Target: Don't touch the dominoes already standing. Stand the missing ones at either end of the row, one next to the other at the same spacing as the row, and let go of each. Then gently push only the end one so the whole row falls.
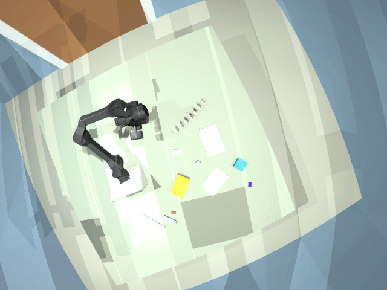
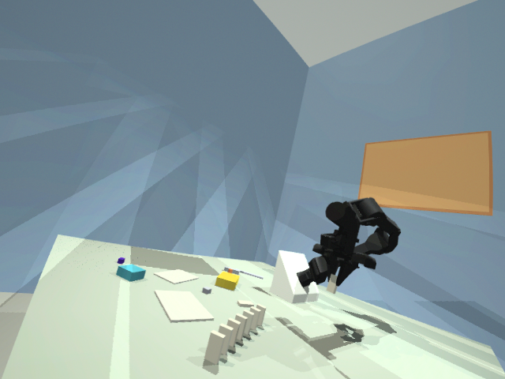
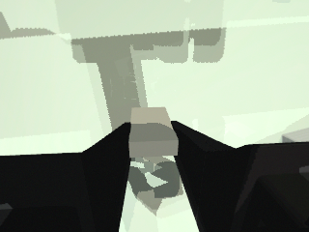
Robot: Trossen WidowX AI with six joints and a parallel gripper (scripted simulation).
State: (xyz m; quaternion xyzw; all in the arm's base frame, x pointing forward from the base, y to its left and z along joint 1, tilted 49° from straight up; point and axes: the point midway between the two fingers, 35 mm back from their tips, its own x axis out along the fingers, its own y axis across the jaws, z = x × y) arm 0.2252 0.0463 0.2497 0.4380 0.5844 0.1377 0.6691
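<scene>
The gripper (image 2: 339, 281) is clamped on a pale domino (image 3: 151, 132), both fingers pressed to its sides, and carries it in the air above the table (image 1: 281, 174), toward the table's edge nearest the orange panel (image 2: 428, 173). The row of standing dominoes (image 1: 188, 116) sits apart from it, nearer the table's middle. One more domino (image 1: 176, 151) lies flat just beyond the row's end nearest the robot.
</scene>
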